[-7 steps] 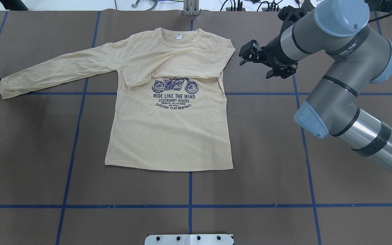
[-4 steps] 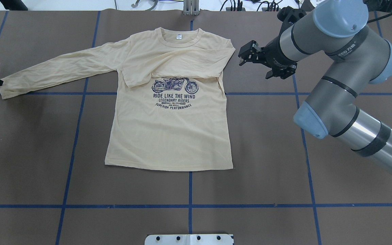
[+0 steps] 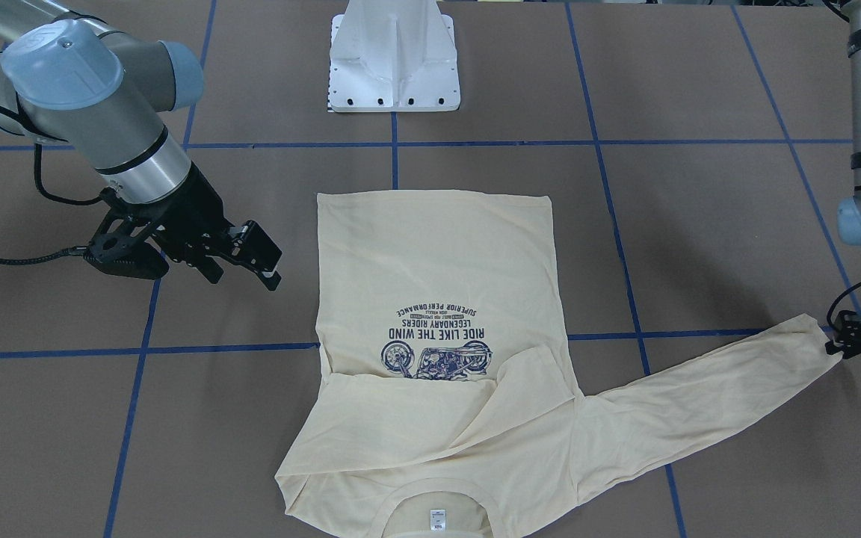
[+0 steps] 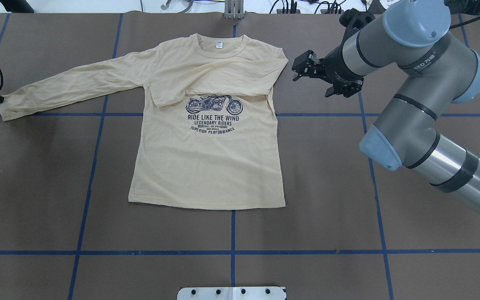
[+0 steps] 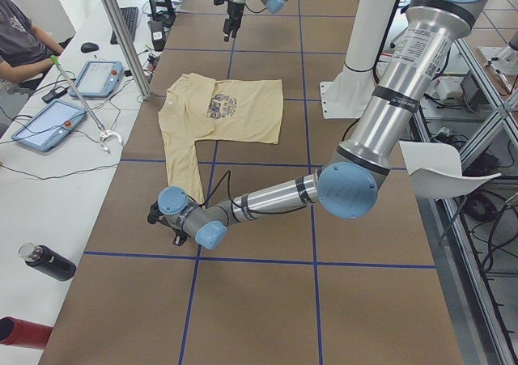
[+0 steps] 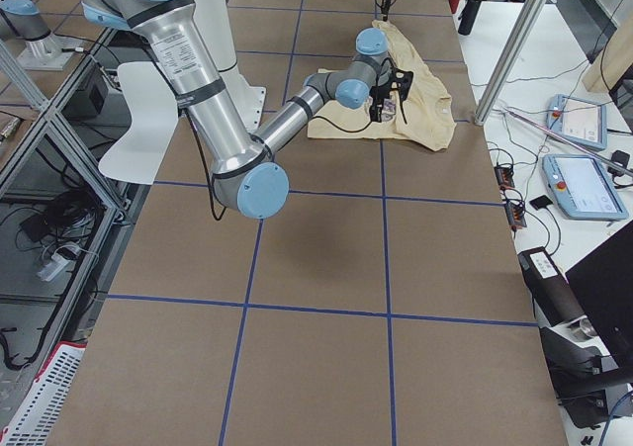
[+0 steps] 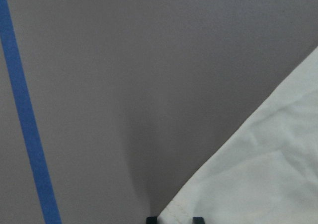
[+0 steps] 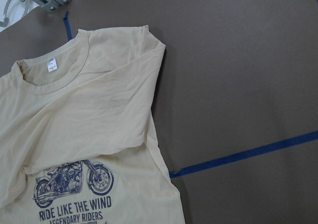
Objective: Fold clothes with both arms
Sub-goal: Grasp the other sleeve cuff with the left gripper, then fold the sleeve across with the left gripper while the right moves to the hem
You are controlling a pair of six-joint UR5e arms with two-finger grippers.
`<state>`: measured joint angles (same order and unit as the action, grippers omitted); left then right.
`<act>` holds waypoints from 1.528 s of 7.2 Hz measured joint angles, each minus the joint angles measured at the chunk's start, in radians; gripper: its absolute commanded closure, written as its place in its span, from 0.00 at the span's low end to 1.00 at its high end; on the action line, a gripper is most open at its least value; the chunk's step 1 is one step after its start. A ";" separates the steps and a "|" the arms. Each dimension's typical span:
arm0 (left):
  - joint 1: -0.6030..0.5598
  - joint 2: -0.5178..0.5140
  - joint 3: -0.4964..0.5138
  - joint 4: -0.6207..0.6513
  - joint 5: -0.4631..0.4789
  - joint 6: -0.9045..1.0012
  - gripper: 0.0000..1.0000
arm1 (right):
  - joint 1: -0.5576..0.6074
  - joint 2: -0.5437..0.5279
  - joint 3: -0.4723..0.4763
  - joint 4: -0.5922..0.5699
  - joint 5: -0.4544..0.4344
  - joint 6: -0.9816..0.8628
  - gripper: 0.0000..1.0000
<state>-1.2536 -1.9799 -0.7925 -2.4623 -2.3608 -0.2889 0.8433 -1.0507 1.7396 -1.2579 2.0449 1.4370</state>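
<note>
Cream-yellow cotton, a long-sleeved T-shirt (image 4: 206, 166) with a navy motorcycle print (image 4: 214, 105), lies flat and face up on the brown paper-covered table (image 4: 327, 187), its collar away from the robot. One sleeve (image 4: 223, 79) is folded across the chest just above the print. The other sleeve (image 4: 73, 85) is stretched out straight. Its long axis runs from the shoulder toward the robot's left and slants slightly toward the robot's side of the table.

The black two-finger left gripper (image 3: 838, 345) sits right at the end of that sleeve, touching the cuff (image 4: 6, 108). In the left wrist view only its two dark fingertips (image 7: 151, 219) show at the bottom edge, with the stitched hem lying between them. I cannot tell whether they pinch the cloth or merely straddle it.

The black right gripper (image 4: 298, 66) is empty, with its jaws apart. It hovers just beside the shirt's other shoulder, off the cloth.

The step in hand looks like the second sleeve fold, and the left arm is plainly the nearer one. The cuff would need to travel across the shirt toward the robot's right, to be laid over the chest beside the first sleeve. If only one layer of the hem is caught, it could slip free on the way.
</note>
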 measured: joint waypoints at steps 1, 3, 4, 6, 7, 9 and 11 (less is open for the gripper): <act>-0.002 -0.003 -0.039 0.013 -0.033 -0.012 1.00 | 0.003 -0.011 0.012 0.000 0.005 -0.001 0.02; -0.005 0.004 -0.247 0.048 -0.136 -0.186 1.00 | 0.017 -0.100 0.085 0.002 0.017 -0.024 0.02; 0.009 0.000 -0.368 0.053 -0.153 -0.367 1.00 | 0.028 -0.157 0.122 0.004 0.021 -0.063 0.02; 0.131 -0.081 -0.558 0.057 -0.123 -0.805 1.00 | 0.041 -0.227 0.150 0.008 0.023 -0.110 0.01; 0.218 -0.168 -0.587 0.058 -0.057 -0.992 1.00 | 0.048 -0.247 0.152 0.009 0.021 -0.115 0.01; 0.391 -0.336 -0.559 0.058 0.137 -1.214 1.00 | 0.058 -0.271 0.153 0.011 0.014 -0.118 0.01; 0.520 -0.450 -0.481 0.056 0.308 -1.290 1.00 | 0.059 -0.276 0.150 0.010 0.007 -0.118 0.01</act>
<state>-0.7333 -2.4296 -1.2738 -2.4061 -2.0526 -1.5785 0.9027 -1.3269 1.8897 -1.2481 2.0521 1.3192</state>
